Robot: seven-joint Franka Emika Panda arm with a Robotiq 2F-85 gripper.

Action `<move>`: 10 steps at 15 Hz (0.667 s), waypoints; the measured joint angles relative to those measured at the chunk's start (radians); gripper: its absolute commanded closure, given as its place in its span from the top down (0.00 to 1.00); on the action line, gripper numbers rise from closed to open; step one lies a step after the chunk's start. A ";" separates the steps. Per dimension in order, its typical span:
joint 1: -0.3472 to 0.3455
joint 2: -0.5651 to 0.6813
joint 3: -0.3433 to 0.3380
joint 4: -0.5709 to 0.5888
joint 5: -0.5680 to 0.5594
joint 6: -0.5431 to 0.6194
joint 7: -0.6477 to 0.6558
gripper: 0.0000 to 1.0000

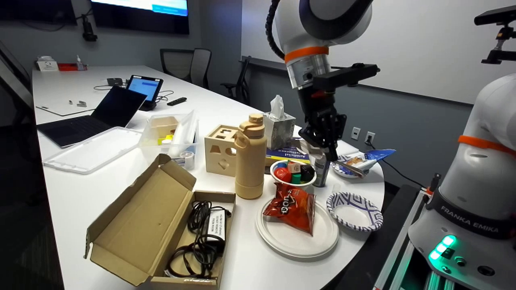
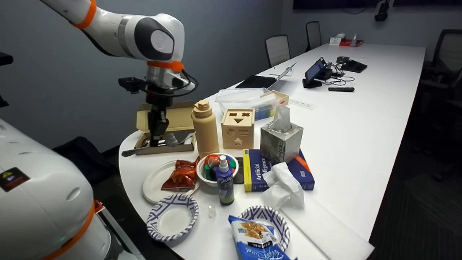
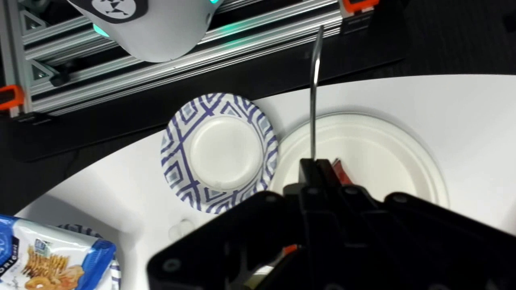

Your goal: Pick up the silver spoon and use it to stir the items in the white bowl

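I have the end effector (image 3: pixel 313 168) pinched on the silver spoon (image 3: pixel 313 100), aloft and apart from the white bowl (image 2: pixel 206 180). Colored items (image 1: pixel 295 177) sit inside that bowl; a red snack bag (image 1: pixel 293 207) lies just beside it.

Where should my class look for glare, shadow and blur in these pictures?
Wrist view: the spoon carries a bright glint, the dark jaws look blurry, and shadow lies beside the blue-and-white snack bag; in an exterior view, the wall screen glares along the top edge.
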 measured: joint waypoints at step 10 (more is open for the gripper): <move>-0.047 0.280 -0.008 0.069 -0.182 0.037 0.088 0.01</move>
